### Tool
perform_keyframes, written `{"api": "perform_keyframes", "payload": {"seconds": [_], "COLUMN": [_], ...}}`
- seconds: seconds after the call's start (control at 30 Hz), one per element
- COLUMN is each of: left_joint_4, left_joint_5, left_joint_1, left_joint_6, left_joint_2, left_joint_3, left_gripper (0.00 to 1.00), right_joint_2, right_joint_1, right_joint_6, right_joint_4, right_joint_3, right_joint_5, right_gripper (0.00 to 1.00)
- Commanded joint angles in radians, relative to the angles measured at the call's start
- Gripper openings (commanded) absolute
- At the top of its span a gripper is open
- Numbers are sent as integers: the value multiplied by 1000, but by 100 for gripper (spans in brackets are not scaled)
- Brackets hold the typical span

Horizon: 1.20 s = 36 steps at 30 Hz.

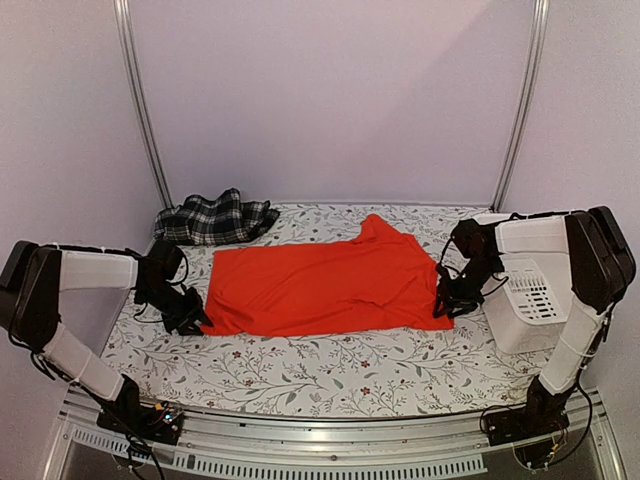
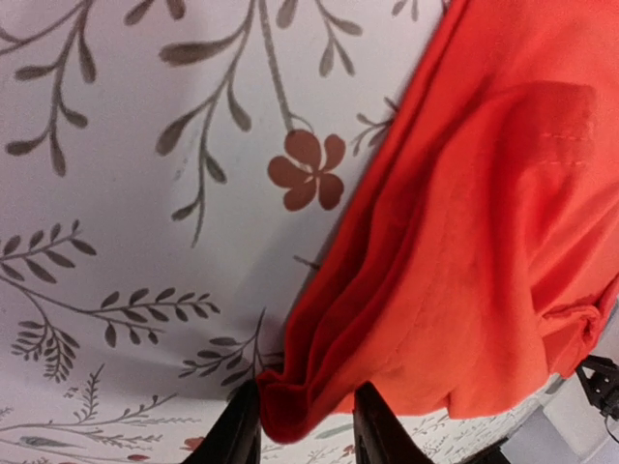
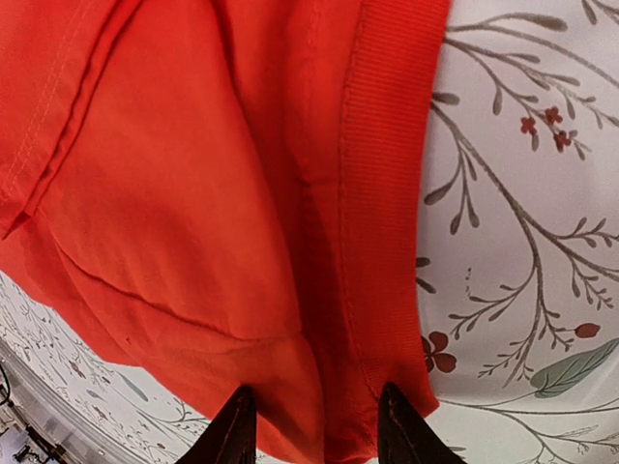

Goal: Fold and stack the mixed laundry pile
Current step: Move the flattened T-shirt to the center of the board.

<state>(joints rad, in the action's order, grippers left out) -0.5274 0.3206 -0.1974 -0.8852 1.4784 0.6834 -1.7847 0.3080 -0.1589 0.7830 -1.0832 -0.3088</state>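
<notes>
The red shirt (image 1: pixel 320 285) lies spread flat across the middle of the floral table cover (image 1: pixel 330 365). My left gripper (image 1: pixel 190 318) is at its near-left corner. In the left wrist view the jaws (image 2: pixel 300 425) are closing on a bunched corner of the red cloth (image 2: pixel 464 242), with folds running up from the fingers. My right gripper (image 1: pixel 447 305) is at the shirt's near-right edge. In the right wrist view the jaws (image 3: pixel 311 425) are closing on the red cloth (image 3: pixel 193 193) at its ribbed hem. The black-and-white plaid garment (image 1: pixel 215 218) lies crumpled at the back left, apart from both grippers.
A white plastic basket (image 1: pixel 530 300) stands at the right edge, just behind my right arm. Pale lilac walls and metal posts close the back and sides. The table's metal front rail runs along the bottom.
</notes>
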Motion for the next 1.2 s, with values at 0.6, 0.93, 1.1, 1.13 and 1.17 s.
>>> {"api": "perform_keyframes", "payload": {"seconds": [0.6, 0.93, 1.1, 1.13, 1.17], "left_joint_4": [-272, -362, -346, -346, -347], "left_joint_5": [-181, -231, -173, -165, -158], "left_joint_1": [5, 12, 10, 11, 10], "left_joint_6": [108, 160, 205, 209, 215], "left_joint_2": [-49, -3, 4, 2, -6], "left_joint_3": [139, 133, 99, 90, 84], "left_gripper": [0, 0, 9, 16, 22], "right_joint_2": [94, 109, 64, 53, 43], "right_joint_1": [11, 20, 66, 80, 86], "right_joint_6": [-21, -46, -31, -27, -24], "right_joint_4": [99, 124, 118, 119, 123], "right_joint_3": [36, 87, 79, 73, 68], "right_joint_5": [70, 101, 42, 33, 24], "right_gripper": [0, 0, 0, 0, 4]}}
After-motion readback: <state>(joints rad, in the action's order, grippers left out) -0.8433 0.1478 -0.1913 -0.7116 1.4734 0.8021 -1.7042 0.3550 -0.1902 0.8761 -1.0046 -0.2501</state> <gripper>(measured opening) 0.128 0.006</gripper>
